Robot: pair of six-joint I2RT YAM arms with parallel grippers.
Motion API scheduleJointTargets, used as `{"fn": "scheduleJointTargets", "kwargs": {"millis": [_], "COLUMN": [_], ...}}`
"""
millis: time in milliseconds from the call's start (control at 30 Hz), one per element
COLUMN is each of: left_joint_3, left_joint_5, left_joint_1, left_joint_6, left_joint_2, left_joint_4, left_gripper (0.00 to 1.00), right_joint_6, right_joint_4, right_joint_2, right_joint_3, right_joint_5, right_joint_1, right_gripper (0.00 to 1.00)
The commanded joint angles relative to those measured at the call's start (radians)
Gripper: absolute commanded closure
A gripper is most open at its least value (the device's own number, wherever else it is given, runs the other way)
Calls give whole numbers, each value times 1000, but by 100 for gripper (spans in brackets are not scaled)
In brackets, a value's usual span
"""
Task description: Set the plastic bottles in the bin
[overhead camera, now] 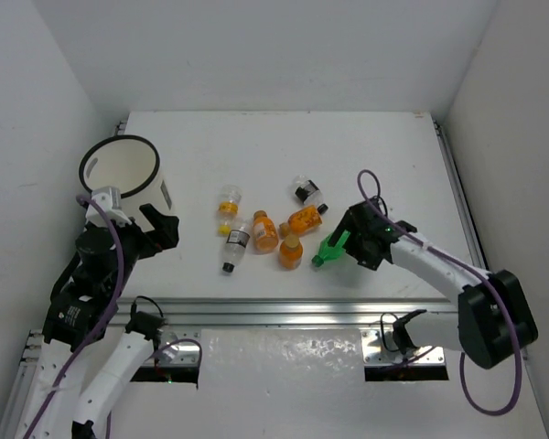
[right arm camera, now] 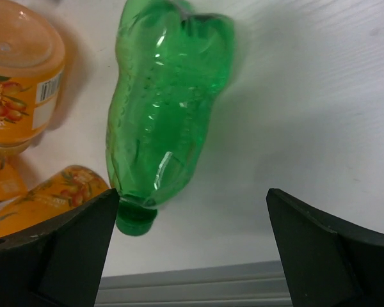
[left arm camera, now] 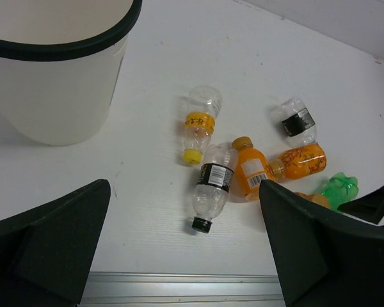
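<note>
On the surface (overhead camera: 256, 146), the bin (left arm camera: 57, 96) stands far left. The green bottle (right arm camera: 160, 109) lies under the released right tool (right arm camera: 192, 195), long axis crosswise to its closing line, offset toward one finger. The left tool (left arm camera: 184, 185), also released, is farther.

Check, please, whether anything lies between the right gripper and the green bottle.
Nothing visible does. The right gripper hangs open right by the green bottle; the orange bottles lie beside it, not in between.
</note>
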Motion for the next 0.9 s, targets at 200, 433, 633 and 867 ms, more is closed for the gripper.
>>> {"fn": "scheduleJointTargets", "kwargs": {"millis": [200,433,633,867], "left_joint_3": [26,8,17,23], "left_joint_5": [-3,203,650,598], "left_joint_1": [0,0,-22,-356], "left_joint_6": [-3,-20,-138,-252], "left_joint_2": [19,109,260,416], "left_joint_4": [47,128,370,663], "left_gripper": [0,0,0,0], "right_joint_6": [52,-91,-489,-497], "right_joint_4": [397,454,638,675], "right_joint_2": [243,35,-356,-556], "right_joint_3": [-38,-159,-257,-162], "right_joint_5": [22,93,-270,-573], "right_joint_1": [74,113,166,183], "right_gripper": [21,87,90,91]}}
